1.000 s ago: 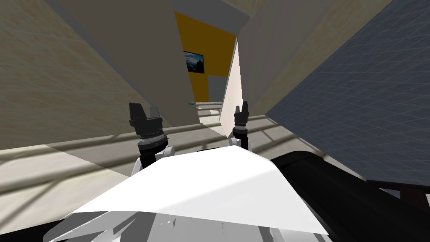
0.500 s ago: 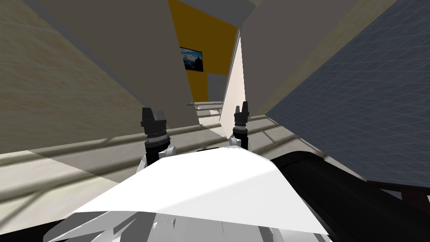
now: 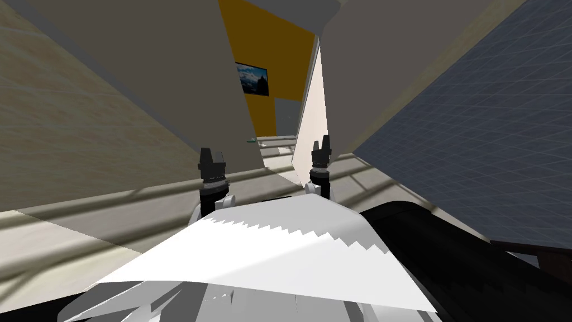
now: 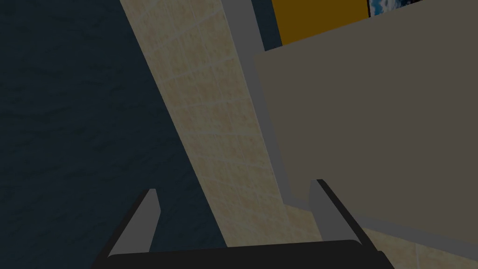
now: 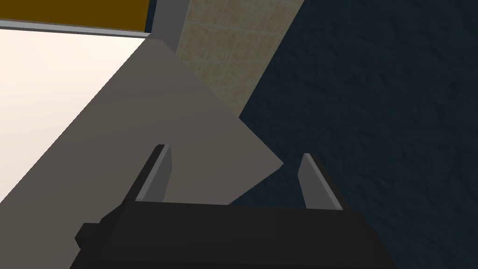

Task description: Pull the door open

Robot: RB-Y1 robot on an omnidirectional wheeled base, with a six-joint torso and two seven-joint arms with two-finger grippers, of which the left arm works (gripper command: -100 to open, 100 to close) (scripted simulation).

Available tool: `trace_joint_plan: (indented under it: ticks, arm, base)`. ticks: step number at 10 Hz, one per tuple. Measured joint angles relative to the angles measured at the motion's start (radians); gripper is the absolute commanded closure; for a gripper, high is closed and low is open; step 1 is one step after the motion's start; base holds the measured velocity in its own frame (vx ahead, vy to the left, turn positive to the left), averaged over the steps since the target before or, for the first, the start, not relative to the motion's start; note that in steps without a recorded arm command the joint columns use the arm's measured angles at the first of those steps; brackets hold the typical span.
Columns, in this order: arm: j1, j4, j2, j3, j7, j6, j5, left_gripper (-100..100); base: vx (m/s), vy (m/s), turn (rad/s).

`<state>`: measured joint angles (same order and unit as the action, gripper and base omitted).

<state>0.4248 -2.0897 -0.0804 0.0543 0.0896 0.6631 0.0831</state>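
A: So, how many doors?
B: One door [image 3: 313, 117] is standing ajar ahead, long axis upright, its edge pointing toward us, just beside the right gripper [image 5: 234, 150]. That and the left gripper [image 4: 234, 186] are both holding fingers spread.

Head camera looks steeply down toward the orange wall [image 3: 262, 50], which both wrist cameras also catch.

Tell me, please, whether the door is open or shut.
Open: the pale door stands angled, and an orange wall shows through the gap.
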Motion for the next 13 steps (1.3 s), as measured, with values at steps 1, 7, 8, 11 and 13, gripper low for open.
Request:
trace_joint_plan:
  ticks: [1,7,8,11,13]
  arm:
    - [-0.006,0.023,-0.004,0.005,-0.005,0.002,-0.004,-100]
    - [-0.034,0.160,-0.018,0.020,-0.032,0.015,-0.023,-100]
    - [-0.039,0.185,-0.019,0.022,-0.035,0.020,-0.026,-100]
    - [-0.047,0.240,-0.026,0.029,-0.050,0.024,-0.035,-100]
    - [-0.059,0.289,-0.027,0.033,-0.055,0.030,-0.040,-100]
  base:
    - [0.106,0.005,-0.020]
    - [0.111,0.011,-0.032]
    - [0.098,0.005,-0.033]
    - [0.097,0.010,-0.029]
    - [0.109,0.019,-0.029]
